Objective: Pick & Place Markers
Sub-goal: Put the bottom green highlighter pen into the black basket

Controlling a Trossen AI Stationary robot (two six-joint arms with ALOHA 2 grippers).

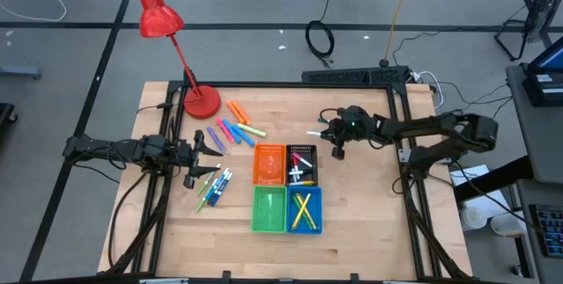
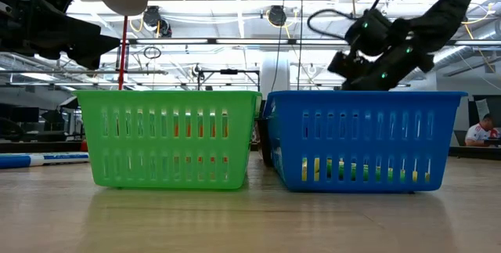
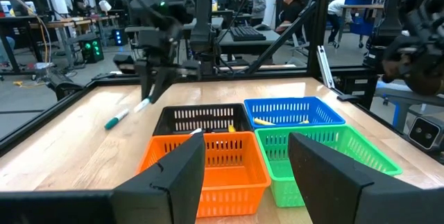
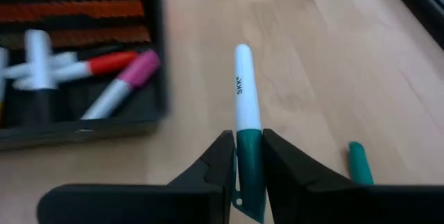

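Note:
My right gripper (image 4: 248,160) is shut on a white marker with a green cap (image 4: 244,92), right of the black bin (image 1: 301,163) in the high view, where it shows as right gripper (image 1: 338,141). A second green-capped marker (image 4: 358,161) lies on the table beside it. My left gripper (image 3: 246,168) is open and touches nothing. It hovers left of the bins as left gripper (image 1: 201,149), between a fan of coloured markers (image 1: 236,127) and a bundle of markers (image 1: 214,187) lying flat on the wood. My right gripper pinches the marker's green cap end (image 4: 249,156) between its two fingers. The white barrel (image 4: 244,85) sticks out forward past the fingertips, along the line of the fingers. The marker is lifted off the table.
Four small bins stand in a square at the table's middle: orange (image 1: 269,163), black, green (image 1: 268,210) and blue (image 1: 305,210). The black bin holds several markers (image 4: 111,78) and the blue bin holds yellow ones (image 1: 303,209). A red desk lamp (image 1: 201,101) stands at the far left.

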